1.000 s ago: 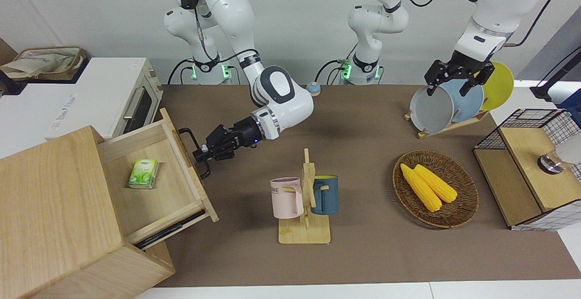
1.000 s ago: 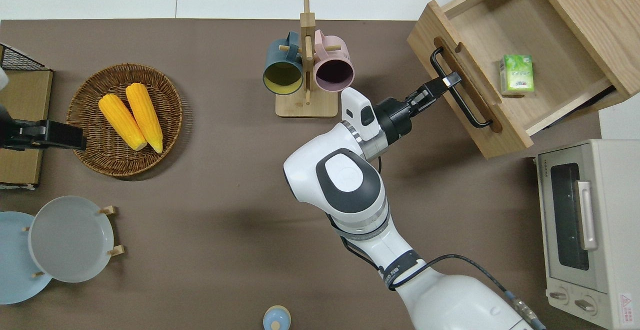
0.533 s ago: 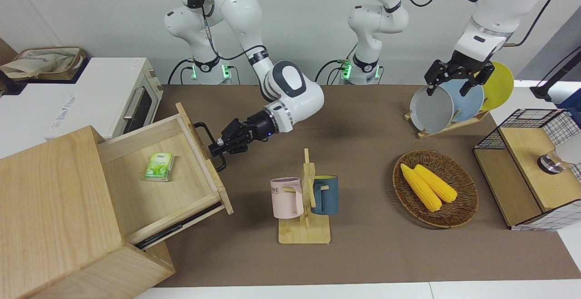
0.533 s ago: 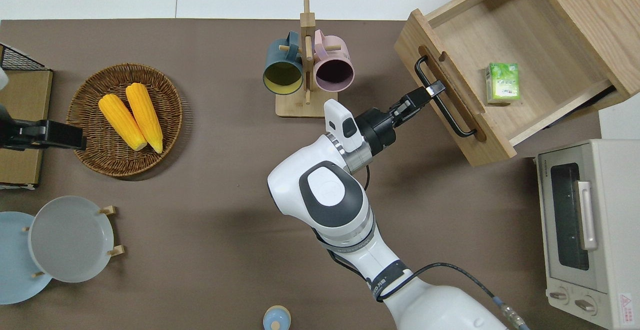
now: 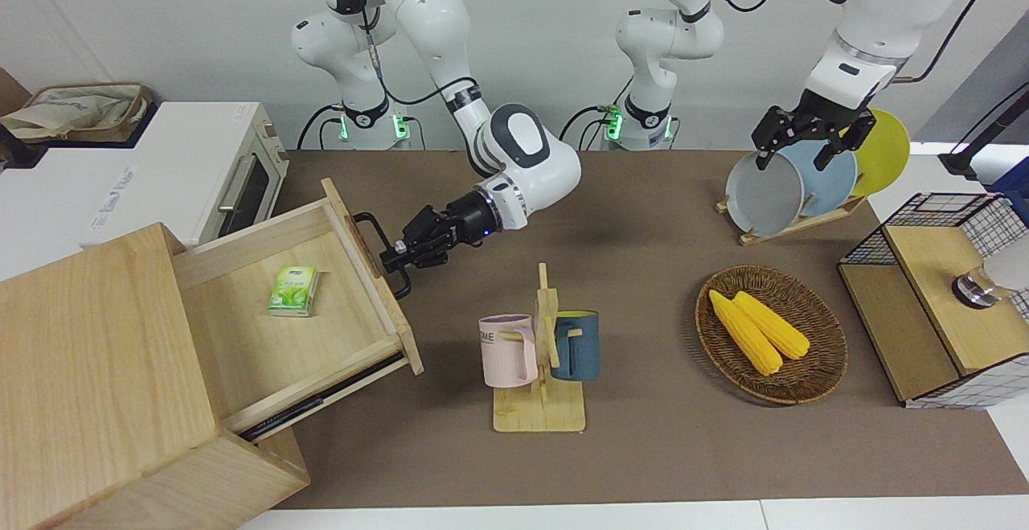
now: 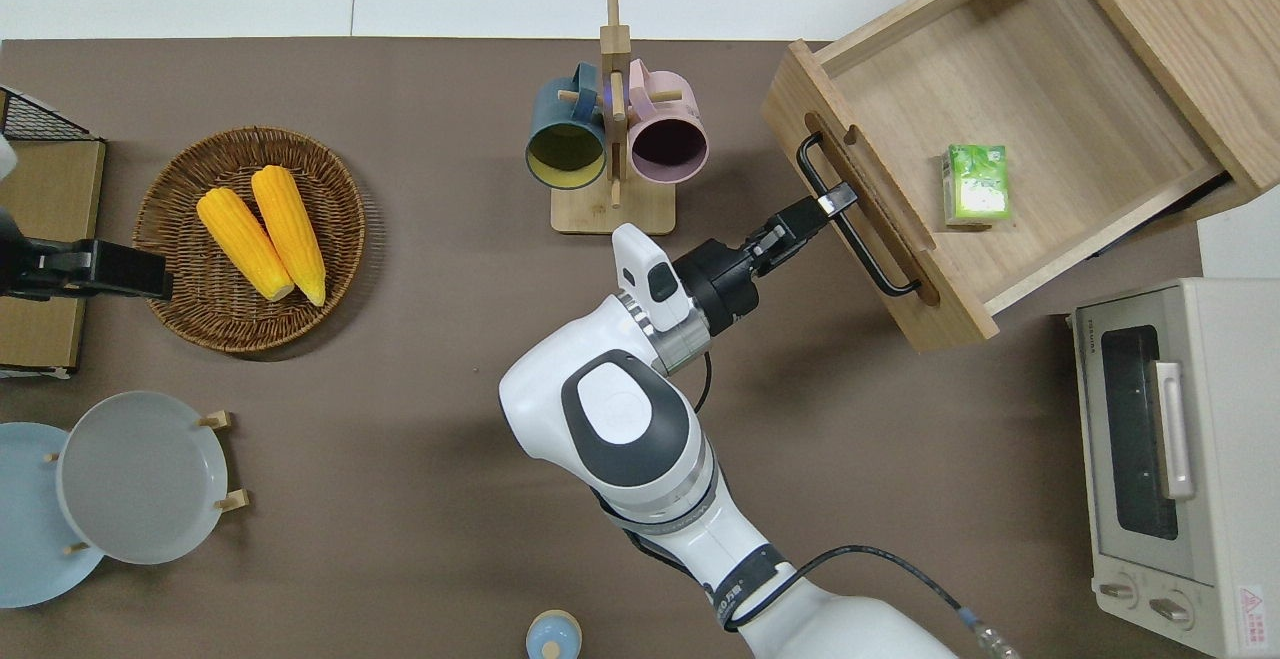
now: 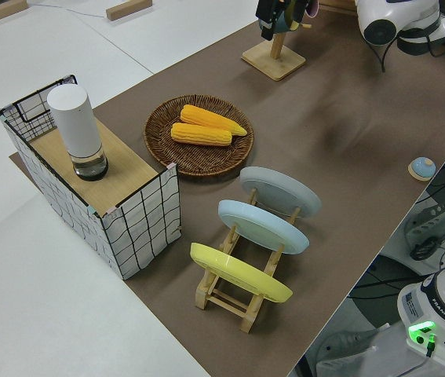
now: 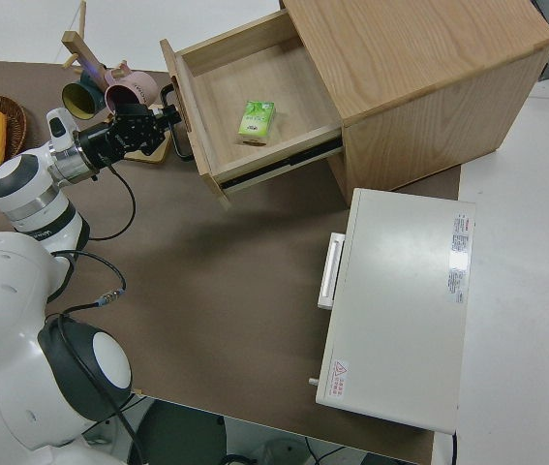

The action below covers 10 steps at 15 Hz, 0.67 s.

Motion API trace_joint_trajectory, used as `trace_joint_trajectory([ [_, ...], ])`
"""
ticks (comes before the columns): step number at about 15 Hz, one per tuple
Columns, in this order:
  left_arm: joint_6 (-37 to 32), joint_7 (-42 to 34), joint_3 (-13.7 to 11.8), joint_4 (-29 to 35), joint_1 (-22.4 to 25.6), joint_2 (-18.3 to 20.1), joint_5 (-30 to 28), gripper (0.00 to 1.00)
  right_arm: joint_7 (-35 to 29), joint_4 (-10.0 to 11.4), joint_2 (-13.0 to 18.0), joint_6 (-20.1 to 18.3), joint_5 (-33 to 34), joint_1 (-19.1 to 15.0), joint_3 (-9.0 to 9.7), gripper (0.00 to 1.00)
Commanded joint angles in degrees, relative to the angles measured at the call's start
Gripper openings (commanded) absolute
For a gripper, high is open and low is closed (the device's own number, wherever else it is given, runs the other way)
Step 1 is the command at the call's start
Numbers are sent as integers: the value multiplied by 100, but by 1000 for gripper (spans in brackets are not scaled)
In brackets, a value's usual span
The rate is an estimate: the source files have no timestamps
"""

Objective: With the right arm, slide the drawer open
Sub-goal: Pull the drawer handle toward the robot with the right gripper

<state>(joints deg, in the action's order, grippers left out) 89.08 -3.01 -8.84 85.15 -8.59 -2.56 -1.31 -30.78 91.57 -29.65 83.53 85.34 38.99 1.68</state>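
Note:
The drawer (image 5: 241, 353) (image 6: 1060, 89) (image 8: 226, 82) stands pulled well out of the big pale wooden box (image 5: 88, 369) at the right arm's end of the table. A small green carton (image 5: 294, 291) (image 6: 976, 184) lies on its floor. My right gripper (image 5: 395, 259) (image 6: 835, 201) (image 8: 169, 114) is shut on the black loop handle (image 5: 368, 224) (image 6: 880, 274) on the drawer's flat front (image 6: 840, 209), near the handle's middle. The left arm is parked, its gripper (image 5: 806, 142) open and holding nothing.
A wooden mug rack (image 5: 540, 353) (image 6: 612, 139) with a pink and a blue mug stands close to the right arm's wrist. A white toaster oven (image 6: 1170, 459) sits beside the wooden box, nearer to the robots. A corn basket (image 5: 770, 333), plate rack (image 5: 792, 184) and wire-mesh box (image 5: 940, 297) fill the left arm's end.
The drawer has slid farther out of the box toward the middle of the table, drawn by the right gripper on its handle. The green carton rode along. The left arm stayed still.

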Motion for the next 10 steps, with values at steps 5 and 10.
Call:
trace_joint_trajectory([
  [5,4,-33,-92,-112,-99,-69,78,998,301,-271,-76,-240,-140,267,-1,37],
  [10,4,-33,-92,-112,-99,-69,87,998,301,-271,-93,-241,-131,259,-9,54],
])
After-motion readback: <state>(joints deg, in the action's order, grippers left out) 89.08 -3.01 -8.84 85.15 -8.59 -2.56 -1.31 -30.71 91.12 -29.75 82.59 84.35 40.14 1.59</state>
